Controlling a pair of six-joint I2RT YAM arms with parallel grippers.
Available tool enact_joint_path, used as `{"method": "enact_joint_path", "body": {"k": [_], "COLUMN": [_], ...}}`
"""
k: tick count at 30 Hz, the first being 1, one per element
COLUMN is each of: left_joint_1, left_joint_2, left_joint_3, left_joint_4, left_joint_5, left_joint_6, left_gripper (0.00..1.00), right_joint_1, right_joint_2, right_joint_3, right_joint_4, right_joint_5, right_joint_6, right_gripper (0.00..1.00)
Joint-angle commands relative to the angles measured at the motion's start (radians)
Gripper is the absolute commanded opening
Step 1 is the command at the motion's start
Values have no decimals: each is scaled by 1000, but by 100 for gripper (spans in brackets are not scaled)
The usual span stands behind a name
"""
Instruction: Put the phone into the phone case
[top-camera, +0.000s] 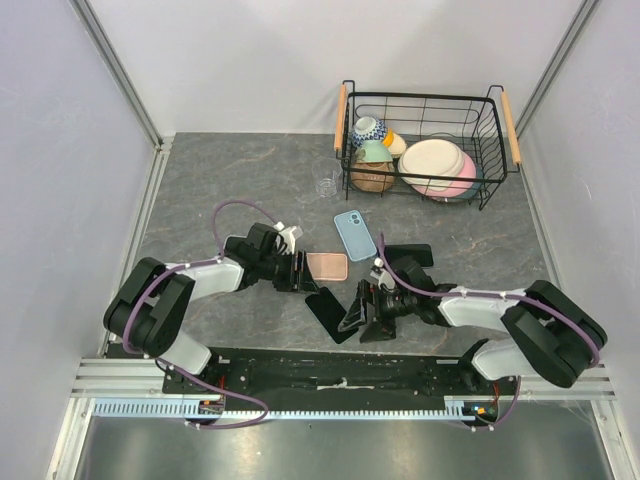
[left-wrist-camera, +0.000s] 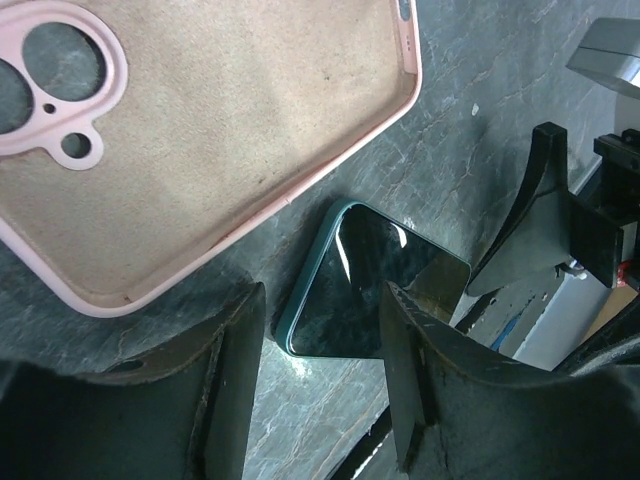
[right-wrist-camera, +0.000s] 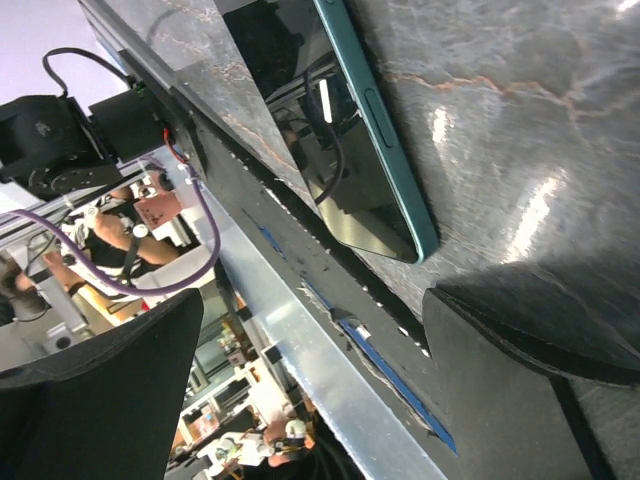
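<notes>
The pink phone case (top-camera: 327, 266) lies open side up on the grey table, its beige lining and camera cutout filling the left wrist view (left-wrist-camera: 200, 150). Just below it the phone (top-camera: 332, 313), dark screen up with a teal edge, lies flat (left-wrist-camera: 370, 290) (right-wrist-camera: 330, 130). My left gripper (top-camera: 292, 270) stands open at the case's left end, and its fingers (left-wrist-camera: 325, 340) hold nothing; the case's edge lies beyond the left finger. My right gripper (top-camera: 362, 310) is wide open beside the phone's right edge, low over the table, with nothing between its fingers (right-wrist-camera: 310, 340).
A light blue phone case (top-camera: 355, 235) lies above the pink one. A black wire basket (top-camera: 497, 160) with bowls and plates stands at the back right. A small clear object (top-camera: 327, 186) sits left of the basket. The black base rail (top-camera: 340, 372) runs close below the phone.
</notes>
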Motion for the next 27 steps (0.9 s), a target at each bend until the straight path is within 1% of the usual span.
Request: {"method": "enact_joint_path", "body": {"k": [1, 7, 11, 14, 15, 18, 22, 27], "left_joint_1": [-15, -25, -35, -38, -38, -39, -45, -59], "left_joint_2": [11, 25, 11, 0, 0, -3, 5, 8], "left_joint_3": [28, 15, -3, -23, -29, -49, -71, -78], "left_joint_4": [-15, -15, -13, -3, 13, 36, 94, 109], "left_joint_5": [-11, -19, -22, -23, -16, 1, 40, 50], "left_joint_6": [21, 14, 7, -2, -6, -23, -45, -51], "left_gripper": [56, 56, 56, 56, 56, 56, 55, 55], "right_joint_1": [12, 4, -40, -101, -115, -170, -201, -221], "right_joint_2": [55, 127, 176, 168, 164, 141, 132, 155], "right_joint_3": [-12, 50, 110, 149, 174, 216, 231, 248], "right_joint_4": [160, 156, 87, 22, -28, -113, -150, -202], "right_joint_5": [-34, 1, 30, 53, 64, 113, 130, 135], "right_joint_6": [83, 45, -57, -116, -171, -251, -288, -335], "right_gripper": [98, 98, 98, 98, 98, 98, 98, 98]}}
